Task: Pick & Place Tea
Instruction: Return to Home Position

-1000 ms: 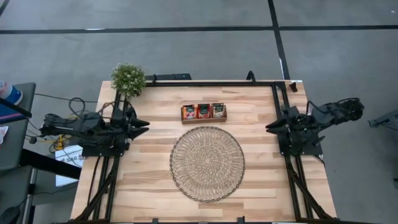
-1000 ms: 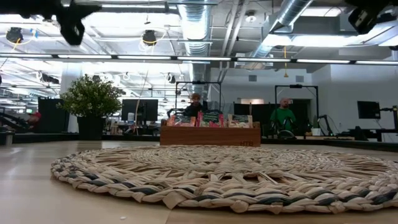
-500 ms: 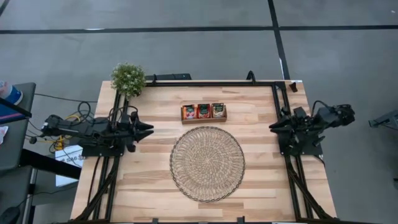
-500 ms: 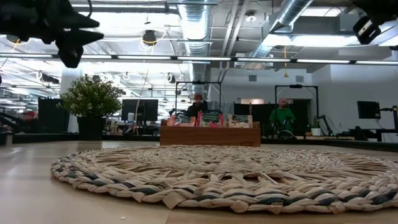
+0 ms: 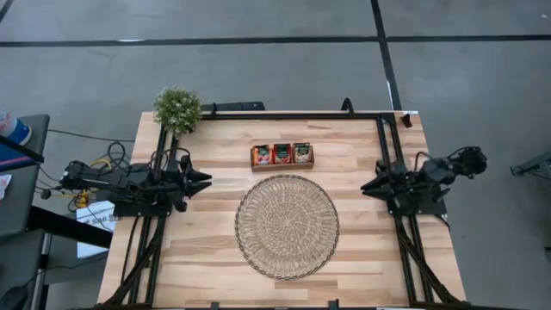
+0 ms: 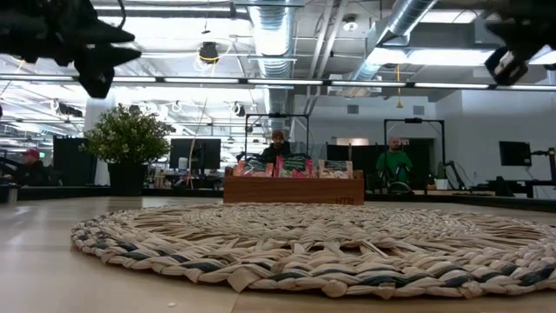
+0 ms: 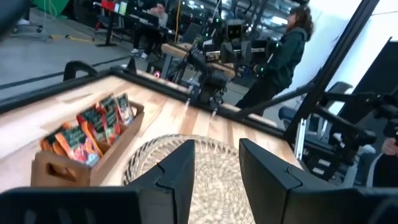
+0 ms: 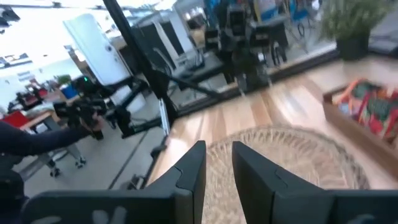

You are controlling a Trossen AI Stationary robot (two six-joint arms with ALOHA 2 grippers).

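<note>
Tea (image 5: 281, 153) sat in tray (image 5: 282, 165), upper centre | none on mat (image 5: 287, 226) | left gripper (image 5: 205, 179), right gripper (image 5: 365, 187) at frame sides, fingers parted, empty | task judged not yet begun

Pale wooden bench (image 5: 215, 176). Large round woven mat (image 5: 287, 226), flat at centre. Small brown wooden compartment tray (image 6: 294, 190) just beyond mat, not touching. Potted green plant (image 5: 177, 109) at far left corner. Person in green top (image 6: 395, 162) in room behind.

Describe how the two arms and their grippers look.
Both the left arm and the right arm are black, slim and jointed, with thin black cables looping along them. Each narrows to a pointed two-finger end. In the wrist views, the left gripper and the right gripper have flat, angular, matte black fingers. No markings are visible.
</note>
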